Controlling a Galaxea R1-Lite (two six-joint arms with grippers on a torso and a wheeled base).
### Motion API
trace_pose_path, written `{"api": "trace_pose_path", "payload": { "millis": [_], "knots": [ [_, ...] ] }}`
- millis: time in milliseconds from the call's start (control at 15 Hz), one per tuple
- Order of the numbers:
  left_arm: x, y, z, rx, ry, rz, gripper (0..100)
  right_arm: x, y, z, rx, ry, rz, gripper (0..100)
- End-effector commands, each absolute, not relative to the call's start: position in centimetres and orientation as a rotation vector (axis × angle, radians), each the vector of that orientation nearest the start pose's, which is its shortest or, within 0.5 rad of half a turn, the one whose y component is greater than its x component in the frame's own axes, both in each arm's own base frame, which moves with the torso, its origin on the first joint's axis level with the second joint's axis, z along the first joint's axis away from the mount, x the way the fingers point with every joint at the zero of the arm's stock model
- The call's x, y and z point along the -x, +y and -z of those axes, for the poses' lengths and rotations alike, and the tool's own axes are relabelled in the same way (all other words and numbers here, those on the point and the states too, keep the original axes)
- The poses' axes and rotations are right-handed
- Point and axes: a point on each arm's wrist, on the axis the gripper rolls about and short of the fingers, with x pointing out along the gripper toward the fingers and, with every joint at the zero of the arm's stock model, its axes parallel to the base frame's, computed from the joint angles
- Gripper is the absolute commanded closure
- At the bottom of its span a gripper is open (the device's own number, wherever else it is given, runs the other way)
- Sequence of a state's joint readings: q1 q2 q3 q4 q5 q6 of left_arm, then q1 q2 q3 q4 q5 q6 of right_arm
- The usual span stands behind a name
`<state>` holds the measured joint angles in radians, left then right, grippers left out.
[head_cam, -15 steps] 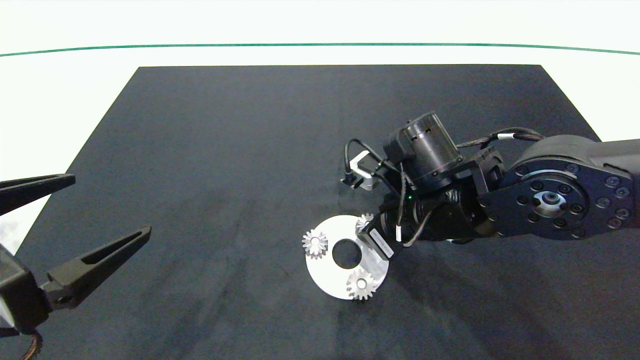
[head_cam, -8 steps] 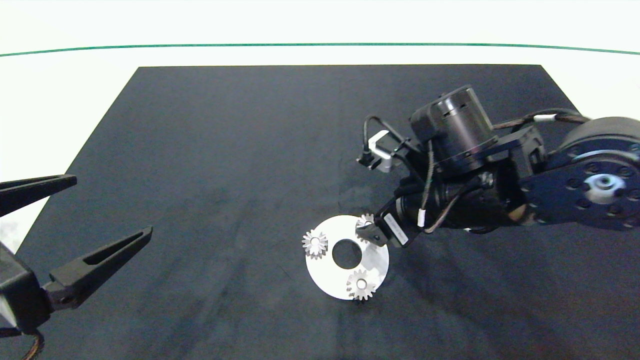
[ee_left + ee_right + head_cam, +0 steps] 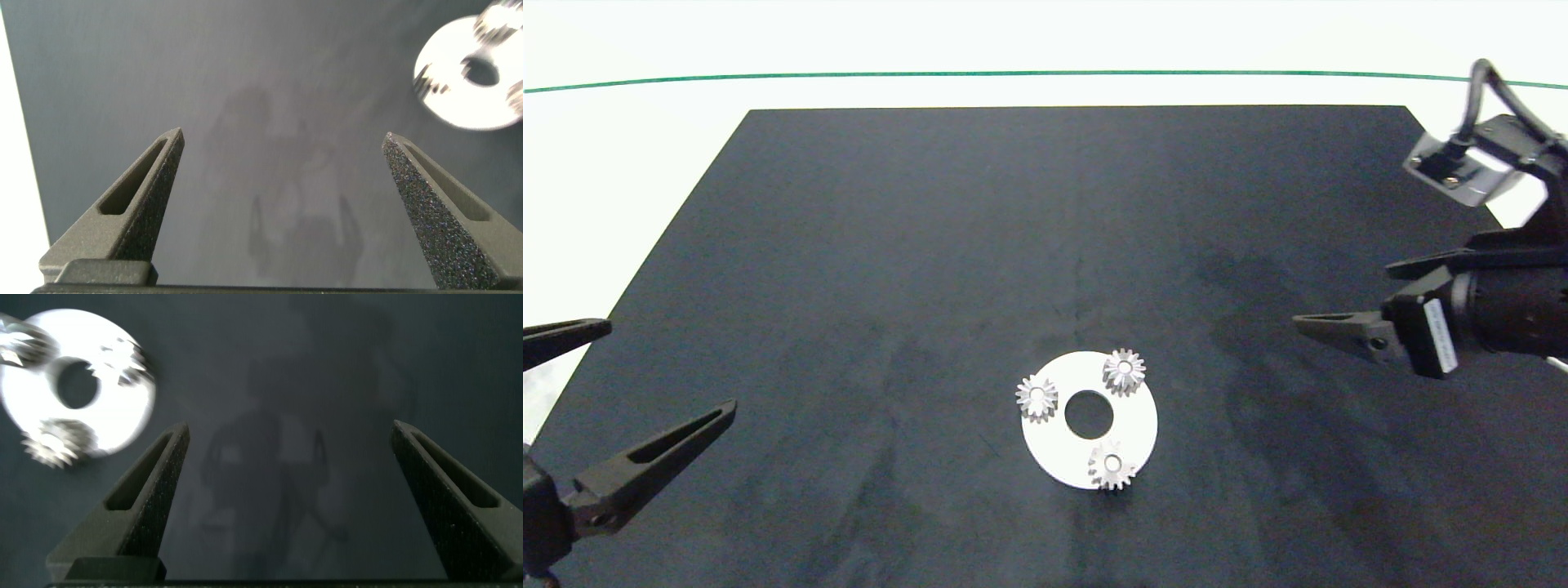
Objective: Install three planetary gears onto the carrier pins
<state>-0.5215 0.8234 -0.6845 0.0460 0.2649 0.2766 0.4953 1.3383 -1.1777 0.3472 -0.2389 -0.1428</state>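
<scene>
All three planetary gears (image 3: 1124,371) sit on the carrier pins of the white disc (image 3: 1058,453), mid-mat; installation appears complete; right gripper (image 3: 1347,302) hangs well to the disc's right, fingers spread, empty; left gripper (image 3: 629,384) parked at the mat's left edge, likewise spread; next move, probably: verify seating.

A black mat (image 3: 931,269) lies flat on a white table (image 3: 629,163). The mat covers most of the table's visible surface; its far edge runs straight, and its side edges slant outward toward the near side. Faint lighter smears and streaks mark the mat's surface. A bare white band of table shows beyond the mat's far edge and along its left side. A thin green line (image 3: 1045,73) crosses the table beyond the mat, slightly curved.
</scene>
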Motion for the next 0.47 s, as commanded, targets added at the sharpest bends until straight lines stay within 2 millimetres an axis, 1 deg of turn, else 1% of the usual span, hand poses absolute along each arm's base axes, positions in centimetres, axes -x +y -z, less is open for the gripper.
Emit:
{"api": "trace_pose_path", "payload": {
  "millis": [67,133,200,267,333,467],
  "knots": [
    [-6.1,-2.2,-25.1,-0.331,0.126,0.195,0,-13.2,5.1,-28.7,0.201,0.405,-0.141,0],
    [-6.2,-1.8,-25.2,-0.329,0.140,0.128,0,-11.7,4.2,-28.2,0.198,0.391,-0.070,0],
    [-6.2,-1.7,-25.1,-0.328,0.148,0.109,0,-11.1,3.9,-28.1,0.201,0.383,-0.051,0],
    [-6.2,-1.4,-24.9,-0.328,0.165,0.068,0,-9.4,3.1,-27.9,0.204,0.352,0.011,0],
    [-5.9,-1.1,-24.7,-0.327,0.174,0.047,0,-8.6,2.6,-27.8,0.209,0.342,0.055,0],
    [-5.0,-0.5,-24.3,-0.320,0.195,-0.015,0,-6.2,1.5,-27.6,0.221,0.345,0.102,0]
  ]
}}
